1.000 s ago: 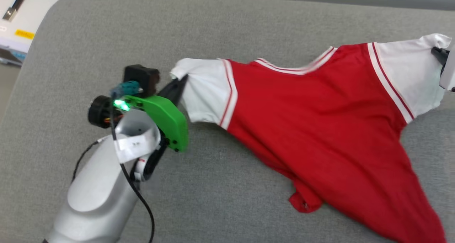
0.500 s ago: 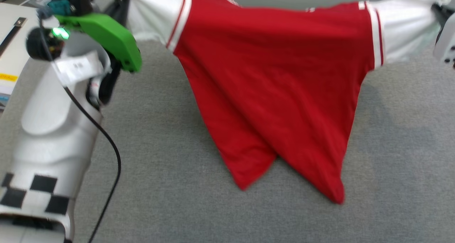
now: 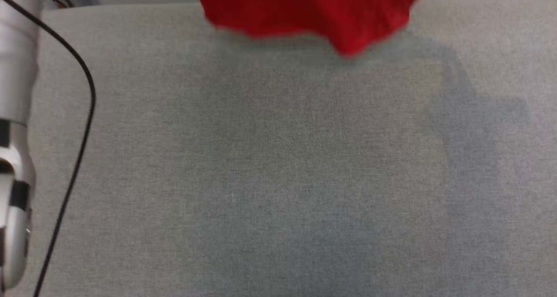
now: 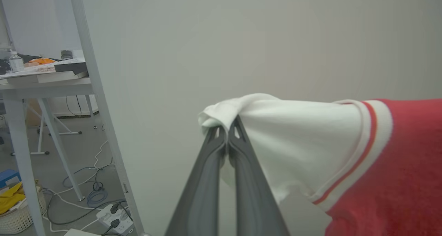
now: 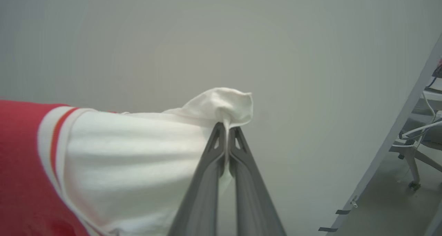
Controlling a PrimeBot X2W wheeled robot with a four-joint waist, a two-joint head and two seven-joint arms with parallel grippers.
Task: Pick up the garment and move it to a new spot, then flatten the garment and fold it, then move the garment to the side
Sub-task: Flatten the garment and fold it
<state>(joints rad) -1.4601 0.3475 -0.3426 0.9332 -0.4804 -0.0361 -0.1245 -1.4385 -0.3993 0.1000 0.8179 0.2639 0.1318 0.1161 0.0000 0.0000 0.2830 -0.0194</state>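
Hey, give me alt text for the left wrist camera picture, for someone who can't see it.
The left gripper, jaws shut, pinches the white sleeve tip of the red garment, held up before a plain pale wall. At the view's left stand a white table and floor cables.

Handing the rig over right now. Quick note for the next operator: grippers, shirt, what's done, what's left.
Left gripper: shut on the tip of one white sleeve.
Right gripper: shut on the tip of the other white sleeve.
Shirt: held up and stretched between both grippers. Its red hem hangs at the far edge of the grey cushion, seemingly clear of it.
Done: pickup.
Left: set it down at the new spot, flatten, fold, move aside.
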